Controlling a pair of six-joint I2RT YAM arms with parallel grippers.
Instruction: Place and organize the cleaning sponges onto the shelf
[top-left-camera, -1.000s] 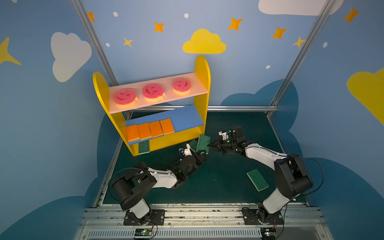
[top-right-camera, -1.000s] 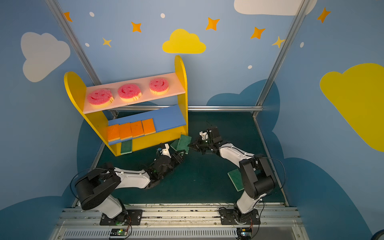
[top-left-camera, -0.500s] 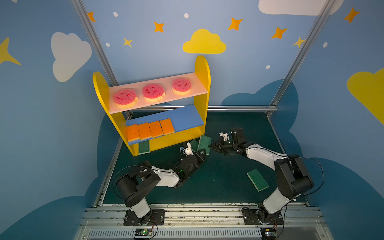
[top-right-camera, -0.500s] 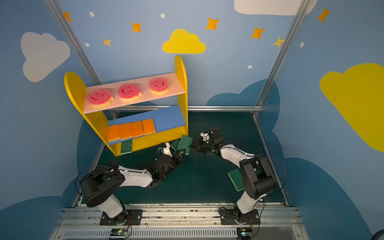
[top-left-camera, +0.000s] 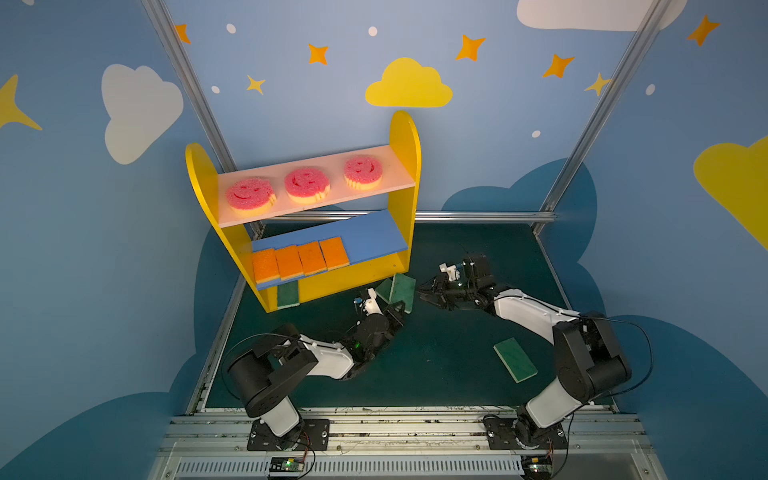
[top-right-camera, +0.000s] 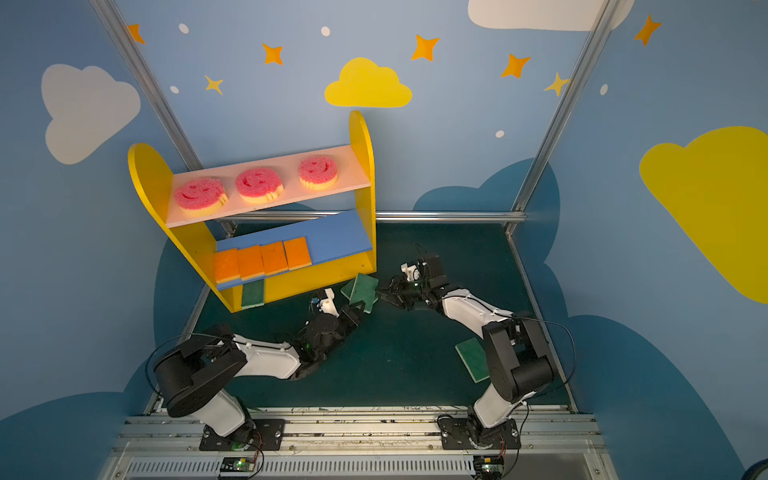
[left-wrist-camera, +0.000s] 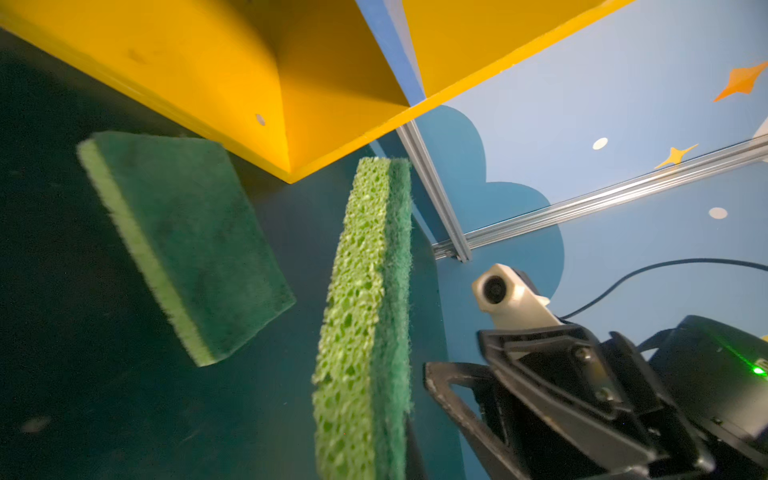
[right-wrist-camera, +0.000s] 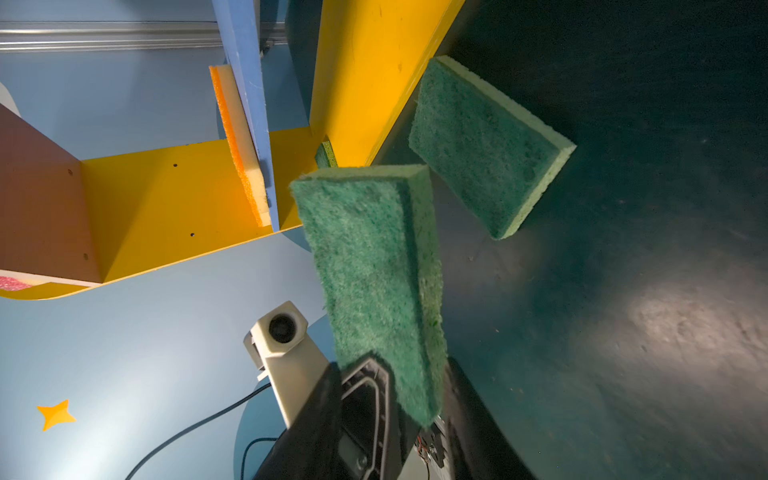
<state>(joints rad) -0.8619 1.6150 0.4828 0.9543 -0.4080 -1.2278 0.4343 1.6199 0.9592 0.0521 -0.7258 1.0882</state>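
A green sponge (top-left-camera: 404, 289) (top-right-camera: 364, 289) stands on edge above the floor by the shelf's (top-left-camera: 406, 166) right foot, with my left gripper (top-left-camera: 397, 309) (top-right-camera: 354, 311) shut on its lower end. The right wrist view shows this sponge (right-wrist-camera: 374, 266) pinched between the left fingers (right-wrist-camera: 365, 399). My right gripper (top-left-camera: 424, 291) (top-right-camera: 384, 297) hangs open just right of it, touching nothing. A second green sponge (top-left-camera: 383, 289) (left-wrist-camera: 187, 241) lies behind it, a third (top-left-camera: 515, 359) at the front right, and one more (top-left-camera: 288, 294) on the yellow base. Pink sponges (top-left-camera: 306, 185) and orange ones (top-left-camera: 299, 259) lie on the boards.
The shelf stands at the back left against the wall's metal rail (top-left-camera: 478, 216). The right arm's elbow (top-left-camera: 590, 361) rises beside the front-right green sponge. Dark green floor (top-left-camera: 436, 357) lies open between the two arms.
My left gripper has closed on the upright green sponge. My right gripper, shut on that sponge a second ago, has opened and drawn slightly back to the right.
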